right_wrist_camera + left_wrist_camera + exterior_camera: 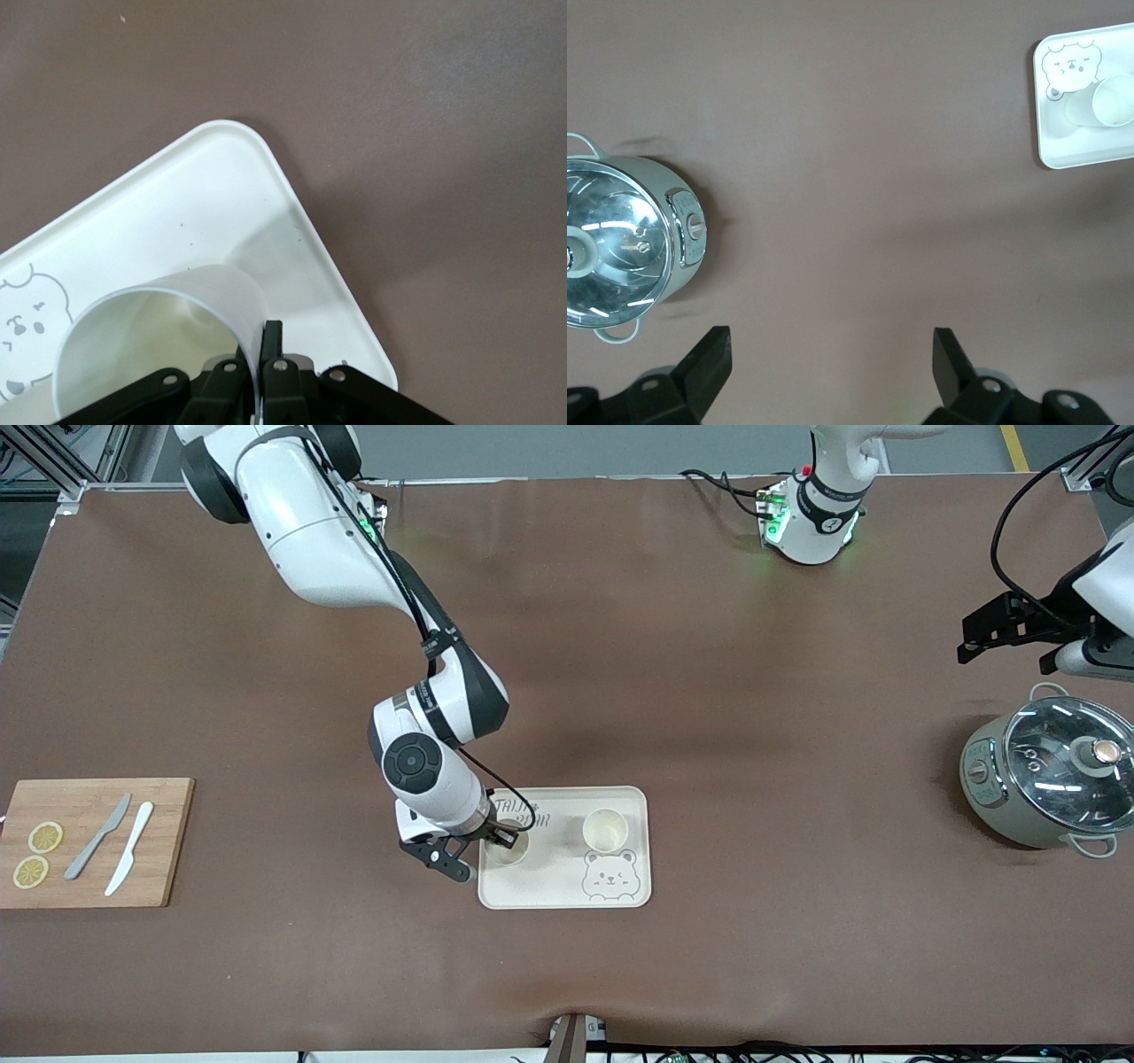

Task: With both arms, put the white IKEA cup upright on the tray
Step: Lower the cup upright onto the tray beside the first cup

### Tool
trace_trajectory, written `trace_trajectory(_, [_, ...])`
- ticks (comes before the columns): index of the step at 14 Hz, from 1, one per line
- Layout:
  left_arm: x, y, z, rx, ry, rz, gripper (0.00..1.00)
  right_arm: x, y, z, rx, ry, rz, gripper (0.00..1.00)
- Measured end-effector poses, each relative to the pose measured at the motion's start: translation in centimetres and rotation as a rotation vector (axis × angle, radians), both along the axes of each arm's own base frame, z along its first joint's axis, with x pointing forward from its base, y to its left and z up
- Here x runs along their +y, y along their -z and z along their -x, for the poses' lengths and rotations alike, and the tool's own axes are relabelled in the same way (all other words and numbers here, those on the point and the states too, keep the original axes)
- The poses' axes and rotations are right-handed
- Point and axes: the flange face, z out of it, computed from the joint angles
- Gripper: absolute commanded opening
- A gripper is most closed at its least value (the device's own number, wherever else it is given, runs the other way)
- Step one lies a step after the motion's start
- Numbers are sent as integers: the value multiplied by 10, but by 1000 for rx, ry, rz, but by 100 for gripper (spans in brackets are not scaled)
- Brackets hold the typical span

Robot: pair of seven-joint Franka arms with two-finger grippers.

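Note:
The cream-white tray [558, 886] with a bear face lies near the table's middle. My right gripper [509, 838] is over the tray's end toward the right arm, shut on the rim of a white cup [507, 850] that stands upright. In the right wrist view one finger [273, 335] is outside the cup's wall [159, 328] and the other inside, above the tray [221, 177]. A second white cup [605, 830] stands upright on the tray, above the bear. My left gripper [1005, 633] is open and empty [833, 354], over bare table beside the pot.
A grey-green pot with a glass lid [1050, 771] stands at the left arm's end, also in the left wrist view [629, 239]. A wooden cutting board [93, 841] with lemon slices and two knives lies at the right arm's end.

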Motion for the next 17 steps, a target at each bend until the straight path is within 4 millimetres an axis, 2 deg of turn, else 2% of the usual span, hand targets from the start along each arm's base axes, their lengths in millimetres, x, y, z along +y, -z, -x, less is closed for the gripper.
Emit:
trace_trajectory(6, [-9, 9, -9, -9, 13, 5, 100, 10, 15, 6, 0, -14, 2, 0])
trace_trajectory(12, [3, 9, -10, -15, 35, -24, 100, 11, 19, 6, -7, -13, 0, 0])
trace_trajectory(13, [5, 9, -10, -15, 36, -33, 100, 11, 19, 5, -10, -13, -1, 6])
trace_trajectory(15, [8, 8, -11, -22, 30, -40, 100, 13, 20, 6, -12, -15, -2, 34])
trace_trajectory(17, [14, 9, -13, -31, 21, -41, 100, 14, 21, 7, -13, -17, -3, 69])
